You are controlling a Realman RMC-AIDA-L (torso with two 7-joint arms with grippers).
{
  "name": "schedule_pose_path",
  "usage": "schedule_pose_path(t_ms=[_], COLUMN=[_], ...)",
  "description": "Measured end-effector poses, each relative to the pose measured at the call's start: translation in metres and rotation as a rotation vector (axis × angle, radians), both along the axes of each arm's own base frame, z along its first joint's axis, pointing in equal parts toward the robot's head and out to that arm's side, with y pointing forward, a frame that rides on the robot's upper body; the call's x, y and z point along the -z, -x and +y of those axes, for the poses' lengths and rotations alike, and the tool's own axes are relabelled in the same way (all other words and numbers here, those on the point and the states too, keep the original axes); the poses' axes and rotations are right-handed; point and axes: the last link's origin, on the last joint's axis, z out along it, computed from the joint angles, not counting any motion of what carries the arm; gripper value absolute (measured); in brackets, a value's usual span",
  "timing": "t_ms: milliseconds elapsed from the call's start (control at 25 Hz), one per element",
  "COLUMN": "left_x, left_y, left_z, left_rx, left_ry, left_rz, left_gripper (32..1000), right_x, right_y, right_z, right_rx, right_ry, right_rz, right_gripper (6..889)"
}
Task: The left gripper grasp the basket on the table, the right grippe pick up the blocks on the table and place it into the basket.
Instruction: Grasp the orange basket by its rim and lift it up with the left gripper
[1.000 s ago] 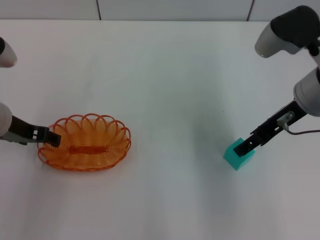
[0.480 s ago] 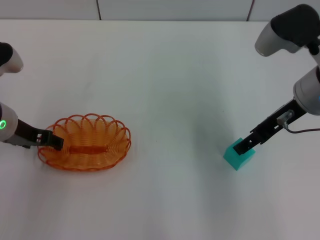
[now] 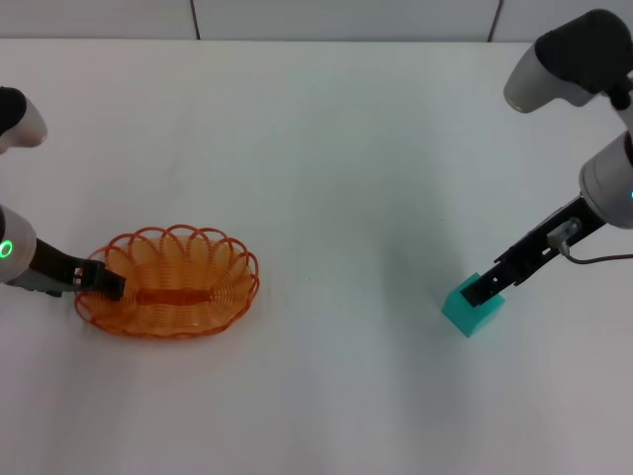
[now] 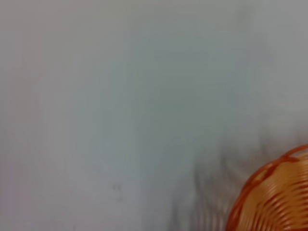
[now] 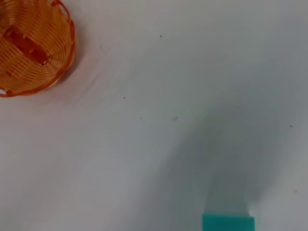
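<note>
At lower left of the head view we see the left gripper (image 3: 107,285) at the orange basket's (image 3: 188,287) rim. At lower right, the right grippe (image 3: 483,292) touches the teal cube (image 3: 465,315) on the table (image 3: 326,148); we cannot tell its jaw state.

- Over the last second the left end effector (image 3: 107,284) has worked in at the left end of the basket (image 3: 168,282); its black tip, which lay at the outer loops of the rim, now sits slightly lower against that rim
- The left arm behind it has rotated and shifted; its green ring, out of sight a second ago, now glows just left of the basket; the rounded joint above it, up and to the left of the basket, has turned from pale grey to showing a black cap
- In the last half second these moves were very small
</note>
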Motion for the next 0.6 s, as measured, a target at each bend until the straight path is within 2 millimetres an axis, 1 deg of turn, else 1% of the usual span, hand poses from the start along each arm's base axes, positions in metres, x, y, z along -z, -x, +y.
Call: schedule_pose_path(t_ms=[120, 360, 600], left_x=[0.0005, 0.0010, 0.0009], left_y=[-0.0003, -0.0009, -0.0026], left_z=[-0.0001, 0.0000, 0.0011], left_rx=[0.004, 0.010, 0.024], left_ry=[0.003, 0.008, 0.009], left_rz=[-0.003, -0.006, -0.006], left_gripper=[820, 601, 311], right_x=[0.0000, 0.0001, 0.0001], right_y=[0.0000, -0.0002, -0.0003], right_z=[0.0002, 0.0001, 0.0001], right_rx=[-0.001, 0.000, 0.000], right_ry=[-0.001, -0.001, 0.000], right_rz=[0.000, 0.000, 0.000], right_gripper=[879, 879, 879])
